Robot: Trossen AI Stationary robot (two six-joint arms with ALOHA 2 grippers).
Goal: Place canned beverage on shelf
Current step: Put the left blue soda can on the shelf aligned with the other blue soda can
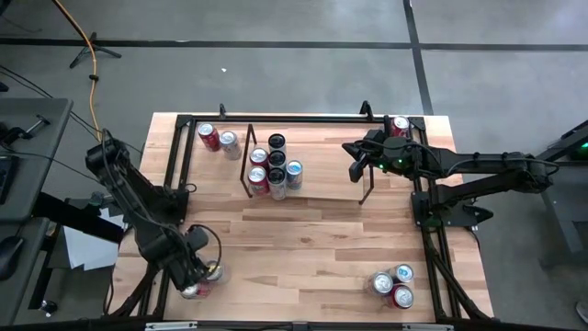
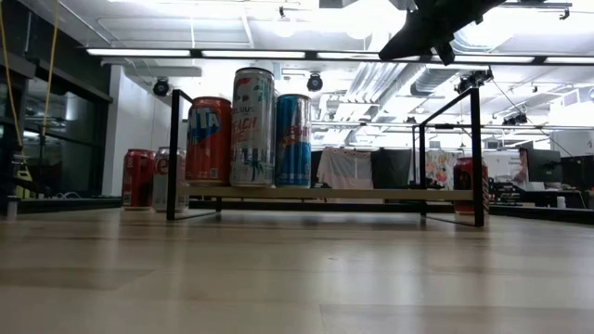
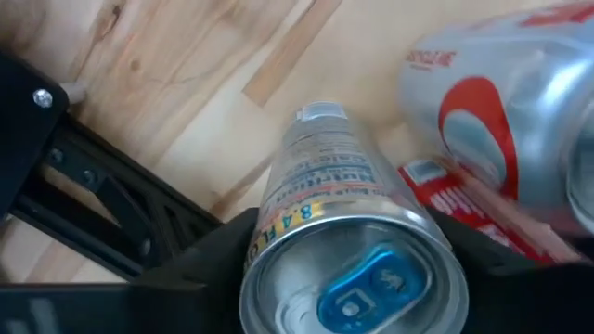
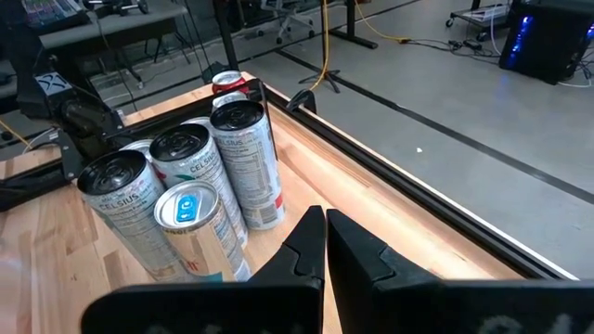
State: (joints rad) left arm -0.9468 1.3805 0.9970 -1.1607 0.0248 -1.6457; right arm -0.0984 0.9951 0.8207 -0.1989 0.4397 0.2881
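- High view: the shelf [image 1: 303, 156] sits in the upper middle of the desk [image 1: 312, 239], its long axis running left to right across the frame. Six cans [image 1: 276, 165] stand upright in a cluster at its left end; the rest of its top is bare.
- High view: the left hand [image 1: 204, 279] is at the lower left corner of the desk, down around a silver can [image 1: 213, 272] that stands among a few others there. The left arm bends from the desk's left edge toward the bottom of the frame.
- High view: the right hand [image 1: 354, 171] hangs over the shelf's right end, its fingers pressed together and holding nothing. Its arm stretches in level from the right edge of the frame.
- High view: two cans [image 1: 219, 140] stand left of the shelf, one red can [image 1: 400, 125] is at the upper right, and three cans [image 1: 393, 285] are at the lower right.
- Low view: the shelf spans the middle of the frame, with tall cans upright on its left end.
- Left wrist view: the silver can with a blue tab [image 3: 357, 269] stands upright between the two dark fingers [image 3: 200, 269], which sit partly open, close on either side of it; whether they press on it I cannot tell. A silver and red can [image 3: 501, 121] is just beside it.
- Right wrist view: the fingers [image 4: 311, 243] meet tip to tip, pointing toward the cluster of upright cans [image 4: 190, 190].
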